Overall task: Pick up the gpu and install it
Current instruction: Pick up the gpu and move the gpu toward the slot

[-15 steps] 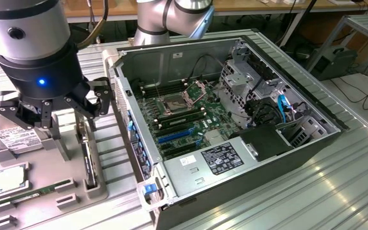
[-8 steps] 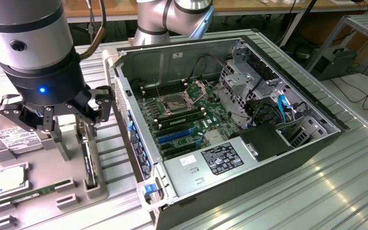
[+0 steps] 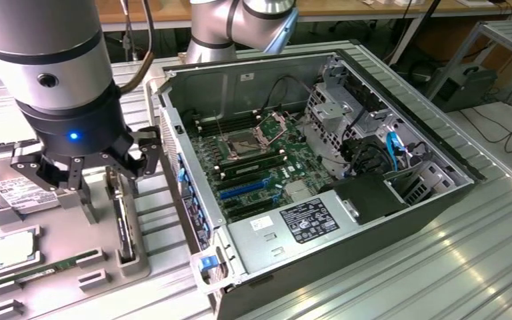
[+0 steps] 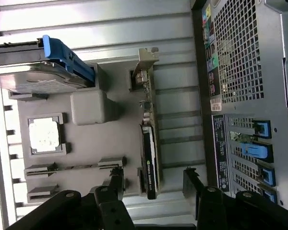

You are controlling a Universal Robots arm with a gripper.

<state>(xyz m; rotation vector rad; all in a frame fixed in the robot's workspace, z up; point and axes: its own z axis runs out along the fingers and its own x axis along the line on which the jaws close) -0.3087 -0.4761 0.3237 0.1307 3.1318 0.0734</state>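
The claw (image 4: 152, 179), spread wide, has the upright gpu (image 4: 149, 143) between its fingers untouched, so a sound grasp likely needs centring and squeezing the card's flat faces evenly.

- Labels are seen on the power supply (image 3: 309, 220) and the hard drive (image 3: 21, 190); no wording can be read.
- Small print on the gpu (image 4: 150, 160) cannot be made out.

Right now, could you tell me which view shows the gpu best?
The wrist view: the gpu shows end to end, bracket included. The exterior view gives a thin sliver of it below the end effector.
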